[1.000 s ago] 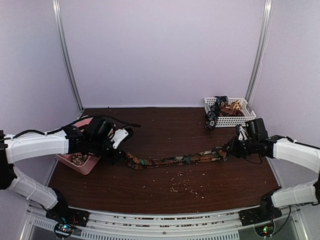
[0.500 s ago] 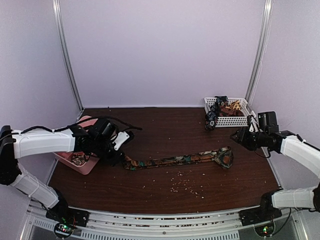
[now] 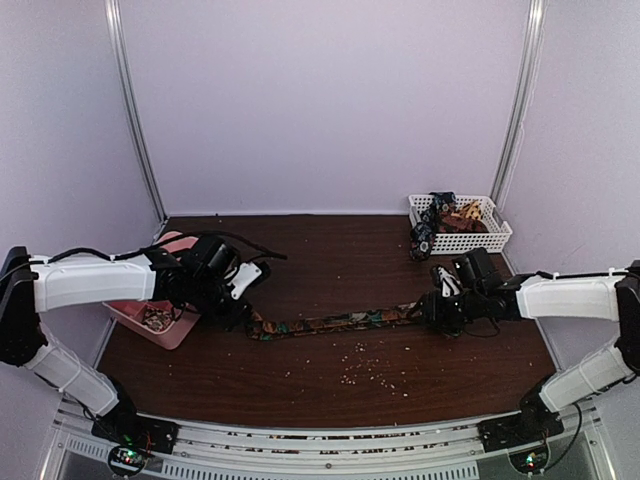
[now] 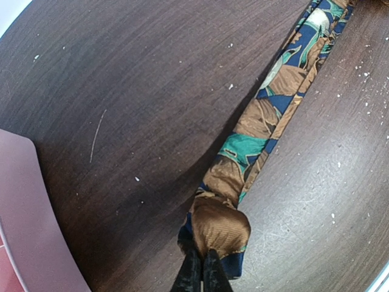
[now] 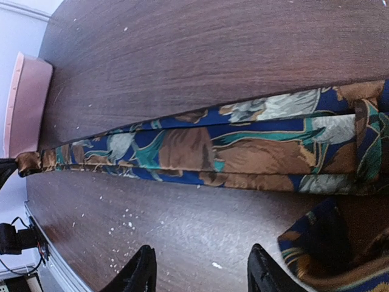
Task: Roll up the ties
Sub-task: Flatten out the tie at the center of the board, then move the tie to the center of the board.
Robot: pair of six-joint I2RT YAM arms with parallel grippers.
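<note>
Right fingers (image 5: 143, 271) back over tie (image 3: 340, 322).

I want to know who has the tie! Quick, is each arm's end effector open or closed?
Left end effector: closed on the end of the tie.
Right end effector: open, holding nothing.

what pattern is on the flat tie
The tie shows a brown, teal and navy print; right wrist view.

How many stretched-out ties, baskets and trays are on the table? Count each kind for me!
Long brown, green and blue patterned fabric tie, lying stretched out: 1
White plastic lattice basket: 1
Flat pink tray: 1
Total: 3
</note>
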